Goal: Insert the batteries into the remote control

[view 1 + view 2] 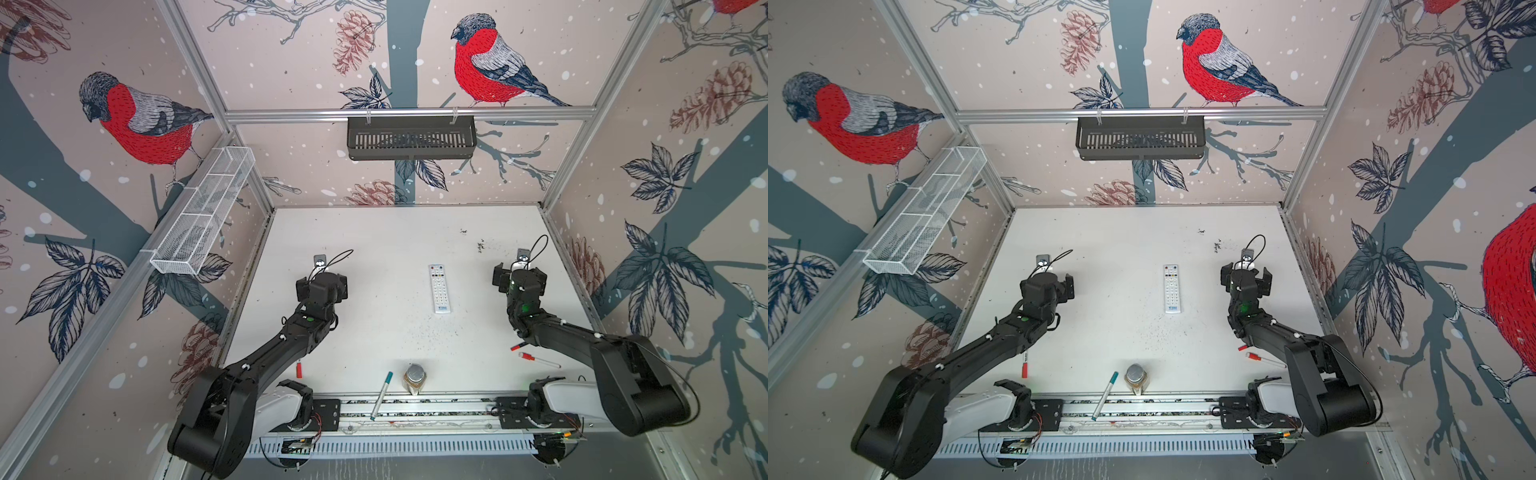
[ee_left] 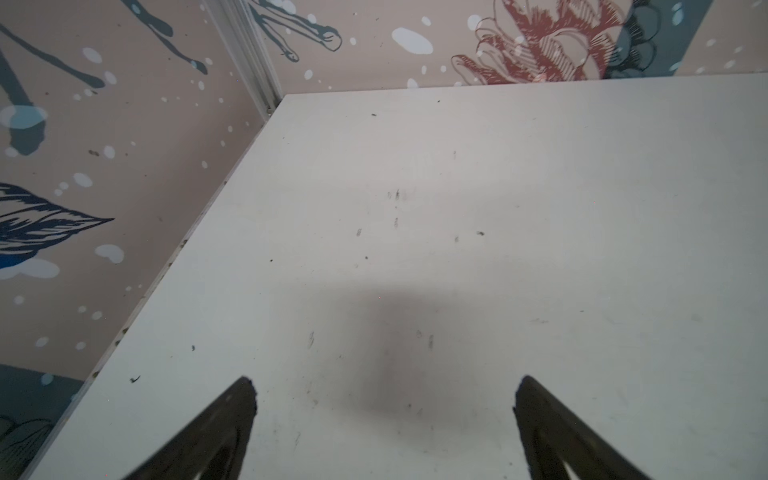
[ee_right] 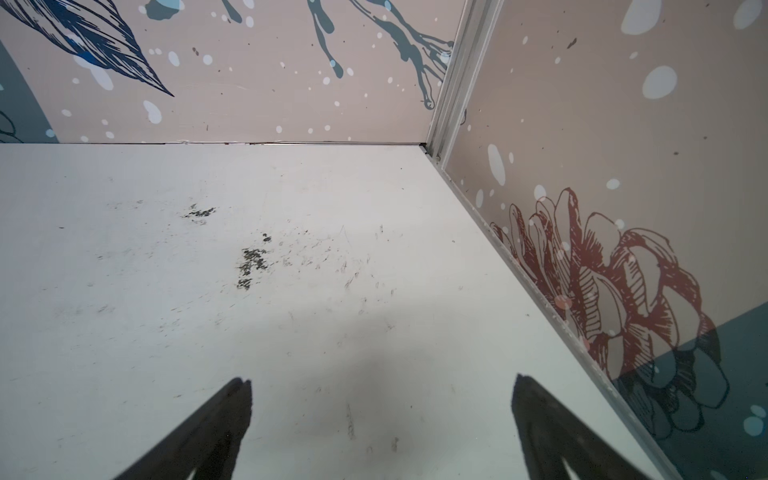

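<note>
One remote control, lengthwise front-to-back

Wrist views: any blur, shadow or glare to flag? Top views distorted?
Left wrist view: soft focus, diffuse shadow on the table ahead of the left gripper, no glare. Right wrist view: the same by the right gripper. Both top views: walls splay wide-angle; remote control sharp.

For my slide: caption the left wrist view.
Left gripper open and empty above the scuffed white table, facing a wallpapered corner.
</note>
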### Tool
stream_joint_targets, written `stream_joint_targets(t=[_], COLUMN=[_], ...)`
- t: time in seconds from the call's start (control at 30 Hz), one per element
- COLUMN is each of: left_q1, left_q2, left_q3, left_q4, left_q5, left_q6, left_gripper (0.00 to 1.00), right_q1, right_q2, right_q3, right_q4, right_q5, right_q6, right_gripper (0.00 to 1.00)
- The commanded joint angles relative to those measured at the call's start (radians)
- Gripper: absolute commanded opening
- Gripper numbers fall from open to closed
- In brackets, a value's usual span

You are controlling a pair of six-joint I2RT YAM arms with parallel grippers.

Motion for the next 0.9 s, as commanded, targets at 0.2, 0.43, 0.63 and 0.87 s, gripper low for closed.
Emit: stream_joint_targets(t=[0.2, 0.43, 0.63, 0.87], left_q1=[0.024, 0.062, 0.111, 0.206], left_q2=[0.147, 0.24, 0.342, 0.33], left_q3=[-0.153, -0.136, -0.145, -0.144], left_q4=[0.654, 0.799, 0.961, 0.913], left_q5=[-0.155, -0.039, -0.001, 0.134], left_q6=[0.15, 0.239, 0.244, 0.147], left_gripper=[0.97, 0.97, 0.97, 0.97], right_q1=[-0.013, -0.025, -0.029, -0.117], right_q2=[0.118, 0.116, 0.114, 0.127], right_q3=[0.015, -0.021, -0.028, -0.12], right_q4=[0.148, 0.22, 0.232, 0.404], right_q5=[-0.045, -0.025, -0.021, -0.048], right_q6=[-0.029, -0.028, -0.026, 0.054], right_gripper=[0.99, 1.0, 0.99, 1.0])
